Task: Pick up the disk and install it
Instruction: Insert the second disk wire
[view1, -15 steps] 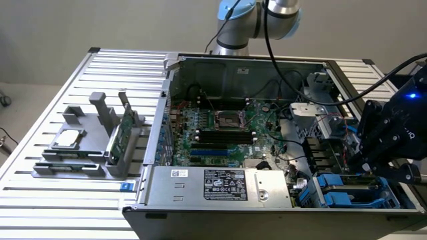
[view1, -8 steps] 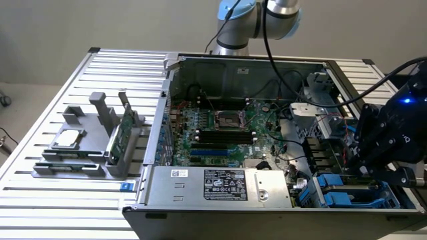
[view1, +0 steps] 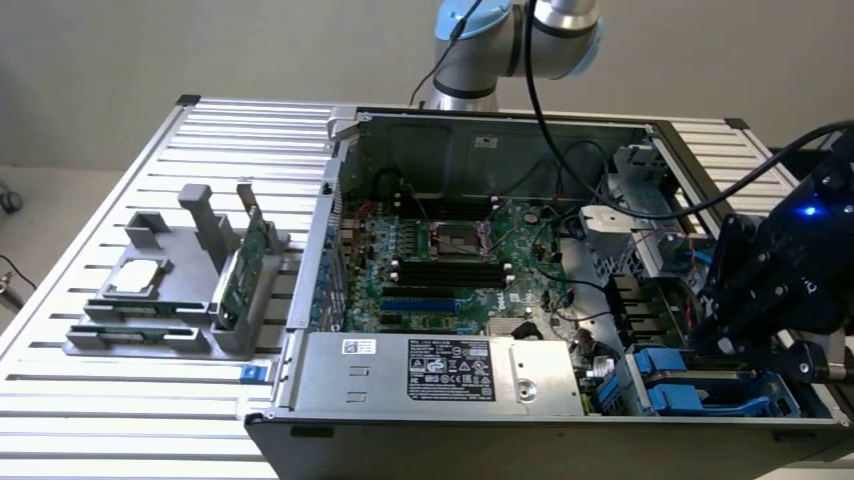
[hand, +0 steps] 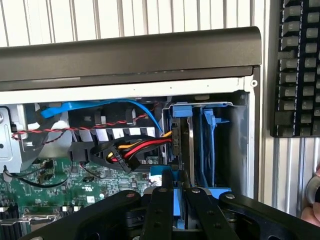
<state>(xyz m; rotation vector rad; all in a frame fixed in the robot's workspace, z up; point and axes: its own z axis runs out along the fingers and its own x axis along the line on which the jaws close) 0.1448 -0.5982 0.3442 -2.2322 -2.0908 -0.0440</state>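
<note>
The step in hand looks to be seating the disk (hand: 181, 150) in the drive bay (hand: 210, 145) at the corner of the open computer case (view1: 467, 130), and doing it well means keeping the drive square to the bay's blue guides so that its rails run true rather than bind. Any tilt would likely jam it against the neighbouring blue carrier (hand: 209, 131). The push should follow the line of the slot, and the bundle of red, yellow and black cables (hand: 135, 150) just beside the bay should stay out of the path (they plug in right at the drive's edge, so a snag there is the likeliest trouble). In the exterior view the tool (view1: 747, 345) sits low at the case's corner on the exterior view's right, above the blue drive carriers (view1: 681, 385). In the wrist view its fingers (hand: 161, 210) stand narrow, closed on the edge of the disk, which shows as a thin upright slab with a blue rail (hand: 181, 111) at its far end, already partly inside the bay. The motherboard (view1: 441, 260) lies apart from the work, and the grey holder (view1: 160, 300) with a chip and a card rests on the slatted tabletop (view1: 107, 410) beyond the case.
</note>
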